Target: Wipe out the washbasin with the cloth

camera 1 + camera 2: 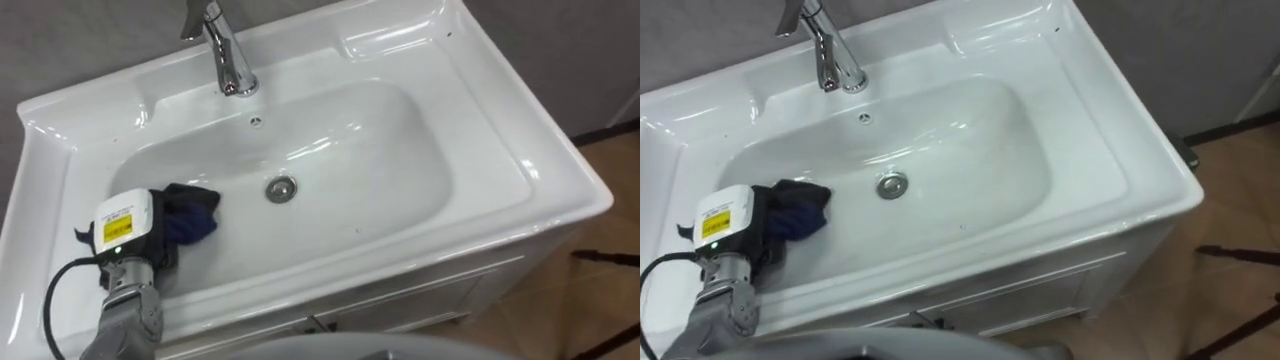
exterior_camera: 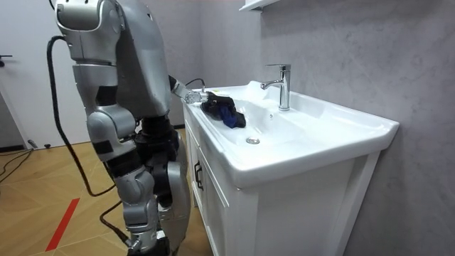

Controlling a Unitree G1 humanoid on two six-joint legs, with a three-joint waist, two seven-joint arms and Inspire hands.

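The white basin (image 1: 400, 170) is set in a vanity top before me. A dark blue cloth (image 1: 196, 216) lies bunched on the basin's left slope, left of the drain (image 1: 281, 188). My left hand (image 1: 152, 238) rests on the cloth's near left part, with its dark fingers curled into the cloth. In the room view the hand (image 2: 195, 94) reaches over the far end of the basin, with the cloth (image 2: 226, 112) beside it. My right arm hangs at my side, and the right hand (image 2: 146, 246) sits at that view's bottom edge.
A chrome tap (image 1: 228, 60) stands at the back rim, behind the drain. The vanity cabinet (image 2: 213, 206) has dark drawer handles on its front. I stand close against its front on a wooden floor (image 2: 43, 192).
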